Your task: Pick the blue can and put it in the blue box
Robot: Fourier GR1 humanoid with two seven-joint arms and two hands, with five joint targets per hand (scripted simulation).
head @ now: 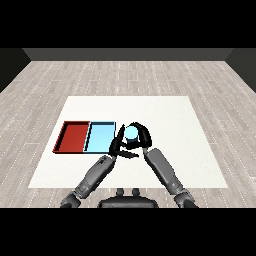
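Presently, the light blue cylindrical can (131, 133) stands upright, its round top facing the head view, enclosed by the black right hand (140, 135), whose fingers curl round its far and right sides. The black left hand (119, 145) sits just beside the can on its left and near side, fingers bent inward near it; whether they touch the can cannot be told. The can lies just right of the light blue rectangular tray (100, 137), near that tray's right rim, and whether it rests on the white surface (165, 120) or is lifted cannot be told. The red rectangular tray (72, 136) adjoins the blue one on its left. Judgement: the coming move turns on the left hand closing on the can to take it from the right hand.
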